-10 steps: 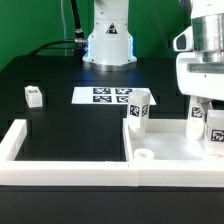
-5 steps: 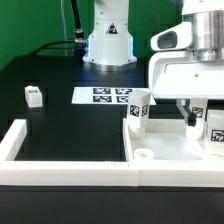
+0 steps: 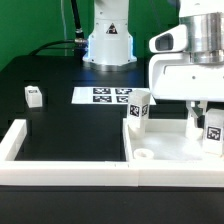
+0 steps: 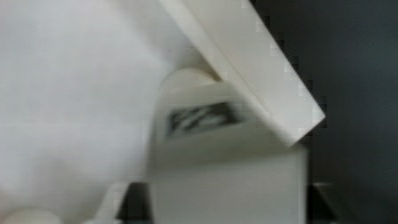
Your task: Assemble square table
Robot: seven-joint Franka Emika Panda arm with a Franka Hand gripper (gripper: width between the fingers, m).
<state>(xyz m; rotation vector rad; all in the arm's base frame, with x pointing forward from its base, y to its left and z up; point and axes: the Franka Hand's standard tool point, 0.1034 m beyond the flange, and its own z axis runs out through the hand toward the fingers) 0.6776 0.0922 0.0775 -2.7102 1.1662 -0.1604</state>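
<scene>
The white square table slab [image 3: 175, 150] lies at the exterior view's right, with a round corner hole [image 3: 143, 156] near its front left. One tagged white leg [image 3: 138, 108] stands upright at the slab's far left corner. My gripper [image 3: 207, 118] is over the slab's right side and shut on a second tagged leg [image 3: 214, 132], which stands upright on the slab. In the wrist view this leg [image 4: 214, 150] fills the space between my dark fingers [image 4: 116, 200], beside the slab's raised rim [image 4: 249, 60]. A third leg block [image 3: 33, 95] lies on the black table at the left.
The marker board [image 3: 105, 95] lies flat behind the slab. The long white border wall [image 3: 60, 170] runs along the front and up the left side [image 3: 15, 140]. The robot base [image 3: 108, 40] stands at the back.
My wrist has turned about its upright axis: the white wrist housing swung toward the exterior view's left. The held leg stays in the same place on the slab.
</scene>
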